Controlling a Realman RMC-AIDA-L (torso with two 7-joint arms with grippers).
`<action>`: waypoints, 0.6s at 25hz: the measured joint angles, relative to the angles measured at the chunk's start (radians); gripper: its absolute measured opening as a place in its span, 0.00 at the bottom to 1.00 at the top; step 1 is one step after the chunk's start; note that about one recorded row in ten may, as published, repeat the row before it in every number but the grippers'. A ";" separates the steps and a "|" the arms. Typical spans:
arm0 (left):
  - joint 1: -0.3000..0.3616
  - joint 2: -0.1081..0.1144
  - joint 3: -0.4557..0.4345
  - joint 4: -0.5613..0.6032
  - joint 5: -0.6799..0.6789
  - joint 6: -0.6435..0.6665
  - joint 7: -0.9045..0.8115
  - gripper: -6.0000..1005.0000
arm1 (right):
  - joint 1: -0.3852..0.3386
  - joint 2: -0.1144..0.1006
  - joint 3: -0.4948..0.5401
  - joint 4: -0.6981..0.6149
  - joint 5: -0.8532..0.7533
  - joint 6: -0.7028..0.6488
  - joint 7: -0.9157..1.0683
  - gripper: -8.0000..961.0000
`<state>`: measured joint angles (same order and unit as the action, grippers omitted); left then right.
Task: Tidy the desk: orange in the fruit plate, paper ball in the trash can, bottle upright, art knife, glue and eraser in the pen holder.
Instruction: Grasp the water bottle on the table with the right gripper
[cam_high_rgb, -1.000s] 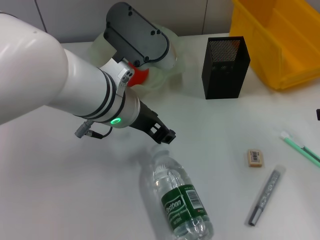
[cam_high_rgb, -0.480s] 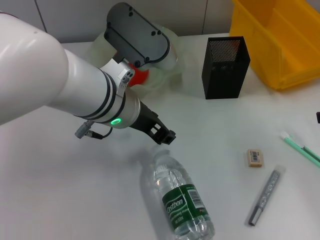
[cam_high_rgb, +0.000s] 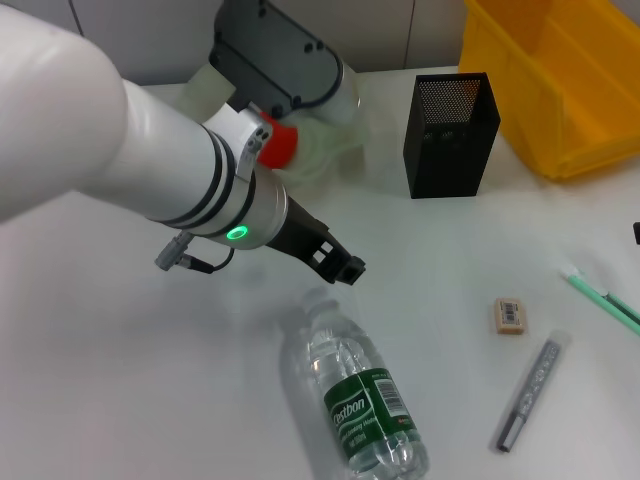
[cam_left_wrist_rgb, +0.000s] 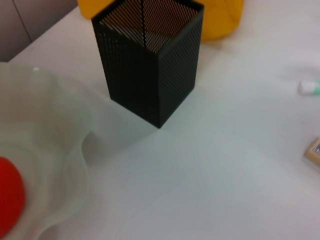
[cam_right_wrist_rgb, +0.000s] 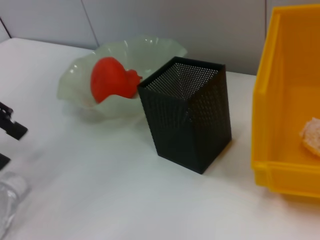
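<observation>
In the head view the left tool (cam_high_rgb: 345, 268), parted and empty, is seen at 12 o'clock of the lying bottle (cam_high_rgb: 353, 390), while in the right wrist view the orange (cam_right_wrist_rgb: 112, 78) is shown in the fruit plate (cam_right_wrist_rgb: 150, 50).

white brand lettering, not clearly legible, on the bottle (cam_high_rgb: 362, 400) green label, barcode sticker on the eraser (cam_high_rgb: 509, 315)

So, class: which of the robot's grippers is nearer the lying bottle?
Left. The left gripper hovers just above the cap end of the bottle. The right gripper is out of the head view, off on the near side of the pen holder.
</observation>
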<state>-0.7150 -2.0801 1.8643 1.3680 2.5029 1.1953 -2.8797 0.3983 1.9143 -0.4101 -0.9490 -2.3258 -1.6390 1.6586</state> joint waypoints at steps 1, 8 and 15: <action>0.000 0.000 0.000 0.000 0.000 0.000 0.000 0.56 | 0.000 0.000 0.000 0.000 0.000 0.000 0.000 0.65; -0.027 0.000 -0.110 -0.032 -0.060 0.041 -0.002 0.56 | 0.001 0.009 -0.021 0.028 -0.030 0.094 -0.046 0.65; -0.122 0.001 -0.364 -0.315 -0.147 0.025 0.005 0.55 | 0.033 0.004 -0.021 0.106 -0.036 0.181 -0.115 0.65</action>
<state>-0.8365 -2.0793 1.5002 1.0532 2.3559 1.2205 -2.8750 0.4309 1.9187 -0.4310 -0.8429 -2.3618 -1.4581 1.5433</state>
